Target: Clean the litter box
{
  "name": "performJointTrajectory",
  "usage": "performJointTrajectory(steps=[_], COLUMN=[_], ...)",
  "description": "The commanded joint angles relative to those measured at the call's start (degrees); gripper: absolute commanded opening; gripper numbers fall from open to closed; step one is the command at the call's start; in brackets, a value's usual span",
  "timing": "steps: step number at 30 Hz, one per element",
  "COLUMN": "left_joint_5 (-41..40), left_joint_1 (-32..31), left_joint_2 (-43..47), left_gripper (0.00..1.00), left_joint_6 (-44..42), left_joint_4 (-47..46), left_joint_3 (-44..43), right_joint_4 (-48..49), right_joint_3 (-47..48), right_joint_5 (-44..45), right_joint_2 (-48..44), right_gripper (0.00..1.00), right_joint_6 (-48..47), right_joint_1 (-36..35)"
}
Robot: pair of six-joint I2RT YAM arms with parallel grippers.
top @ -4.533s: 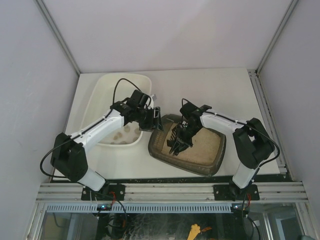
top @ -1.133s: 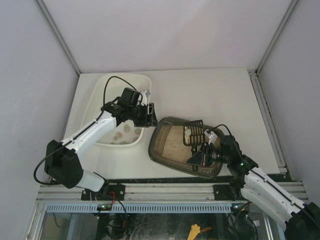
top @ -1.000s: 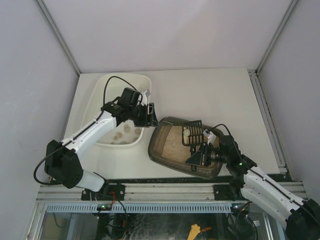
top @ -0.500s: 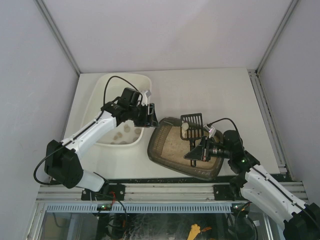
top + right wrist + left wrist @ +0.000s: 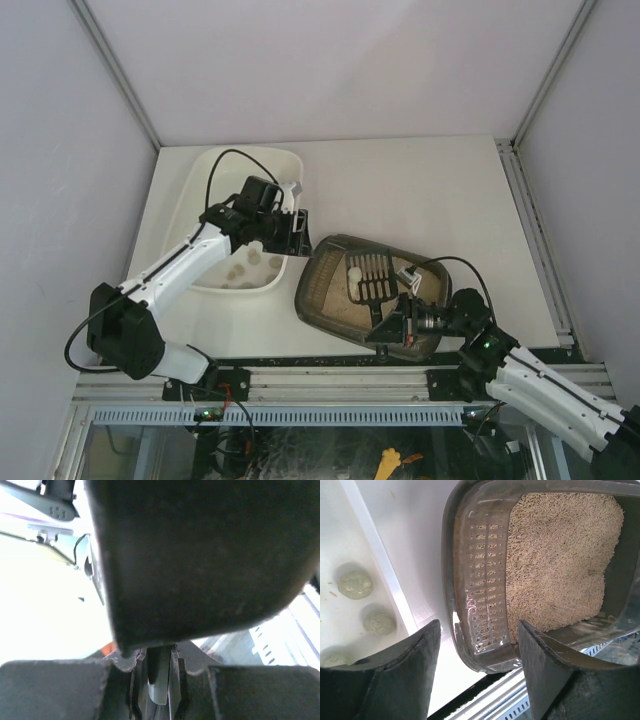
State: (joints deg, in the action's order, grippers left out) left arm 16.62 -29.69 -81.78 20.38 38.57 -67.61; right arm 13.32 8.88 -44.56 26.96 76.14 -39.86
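hauling the scoop point(image 5: 368, 278) back in with the right tool point(image 5: 393, 326), clamped tight on its handle point(image 5: 159, 680). from the right wrist, nothing but the dark underside filling the view, with that handle pinched between the fingers point(image 5: 55, 692). half a second ago held it lower and tipped at the far rim of the litter box point(image 5: 308, 292); now lifted and drawn nearer, over the middle of the sand point(image 5: 560, 555). carrying one pale clump point(image 5: 354, 273) on the slats, loose litter apparently sifted off. a few seconds back was digging in from the right side; now reaching in from the near edge instead.

keeping the left tool point(image 5: 477, 630) spread wide over the left end of the box, gripping nothing, barely shifted all the while. cannot tell whether touching the rim.

spotting the litter box itself on the bench point(image 5: 450, 190), between the two arms, just beside the white tub point(image 5: 200, 175), with grey-green lumps point(image 5: 355, 585) already lying in there.

looks like one more catch made. not yet dumped, though: calls for swinging left over the tub and tipping out, level enough not to roll the clump off on the way.
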Motion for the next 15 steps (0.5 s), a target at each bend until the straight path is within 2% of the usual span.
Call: performJointTrajectory(steps=[1,4,7,9,13,15], left_joint_5=[-1.3,-2.1,-2.2,-1.9,-1.8,-1.9], left_joint_1=[0.2,0.2,0.2,0.2,0.2,0.2], left_joint_2=[2.3,1.6,1.4,1.5,1.5,1.7], left_gripper=[0.67,0.68,0.68,0.68,0.68,0.68], left_joint_6=[-2.3,-2.5,-2.7,-2.6,-2.8,-2.8], left_joint_4=[-0.2,0.1,0.4,0.4,0.3,0.4], left_joint_3=[-2.5,-3.0,-3.3,-3.2,-3.1,-3.1], right_joint_4=[8.0,3.9,-2.5,-3.9,-8.3,-9.4], right_joint_3=[0.8,-1.7,-1.8,-2.2,-4.2,-4.3], right_joint_5=[4.9,8.9,13.7,14.9,15.4,15.5], right_joint_2=[-1.5,-5.0,-7.2,-8.5,-12.4,-11.9], right_gripper=[0.00,0.00,0.00,0.00,0.00,0.00], right_joint_6=[5.8,7.9,6.1,6.0,7.5,7.4], right_joint_1=[-3.6,-1.1,-2.8,-2.9,2.3,2.4])
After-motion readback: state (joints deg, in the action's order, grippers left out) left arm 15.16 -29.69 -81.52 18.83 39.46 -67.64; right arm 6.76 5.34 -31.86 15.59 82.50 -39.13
